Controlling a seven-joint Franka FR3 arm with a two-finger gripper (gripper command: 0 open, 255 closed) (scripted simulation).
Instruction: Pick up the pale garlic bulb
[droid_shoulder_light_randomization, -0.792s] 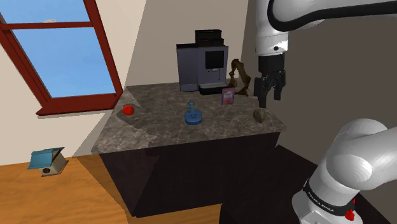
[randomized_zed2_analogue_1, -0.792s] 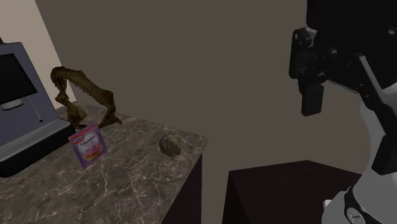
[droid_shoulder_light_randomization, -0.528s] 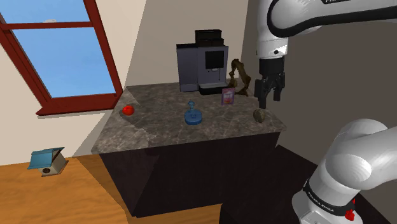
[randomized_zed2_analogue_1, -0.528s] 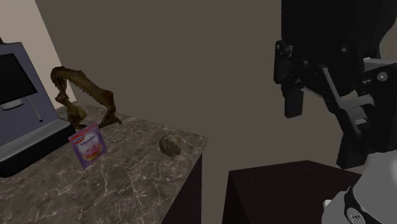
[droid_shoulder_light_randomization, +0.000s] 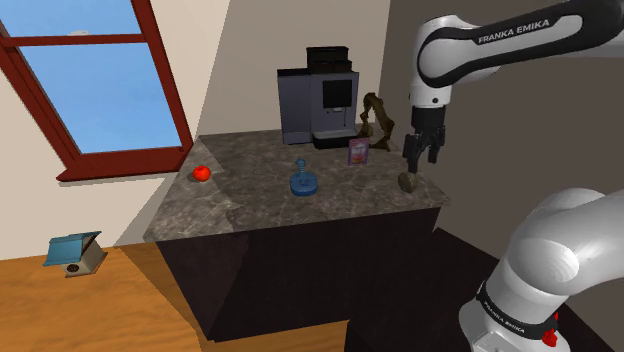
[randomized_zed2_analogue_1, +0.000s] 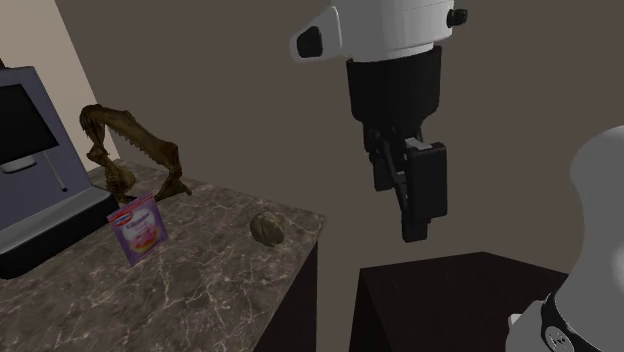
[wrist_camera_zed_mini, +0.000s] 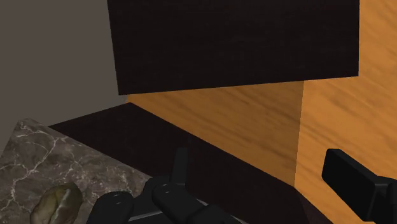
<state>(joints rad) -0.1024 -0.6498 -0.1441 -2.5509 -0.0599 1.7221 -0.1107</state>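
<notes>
The garlic bulb (droid_shoulder_light_randomization: 407, 182) looks dull olive-grey and lies near the corner of the marble counter (droid_shoulder_light_randomization: 250, 205), at the shoulder view's right end. From the second exterior view the bulb (randomized_zed2_analogue_1: 266, 227) sits just inside the counter's edge. My black gripper (droid_shoulder_light_randomization: 420, 156) hangs open above it with nothing between the fingers. In the second exterior view the gripper (randomized_zed2_analogue_1: 402, 212) is higher than the bulb and past the counter's edge, to the right. In the wrist view the bulb (wrist_camera_zed_mini: 57, 202) lies outside the fingers of the gripper (wrist_camera_zed_mini: 264, 184), beside one of them.
A dark coffee machine (droid_shoulder_light_randomization: 318, 100), a brown curved figure (droid_shoulder_light_randomization: 376, 115) and a pink packet (droid_shoulder_light_randomization: 358, 151) stand behind the bulb. A blue object (droid_shoulder_light_randomization: 304, 182) and a red tomato (droid_shoulder_light_randomization: 202, 172) sit further along the counter. A dark low cabinet (randomized_zed2_analogue_1: 450, 300) stands below the gripper.
The arm has swung and the gripper has come lower and nearer the garlic, moving left and down in the second exterior view. Its fingers stay open.
</notes>
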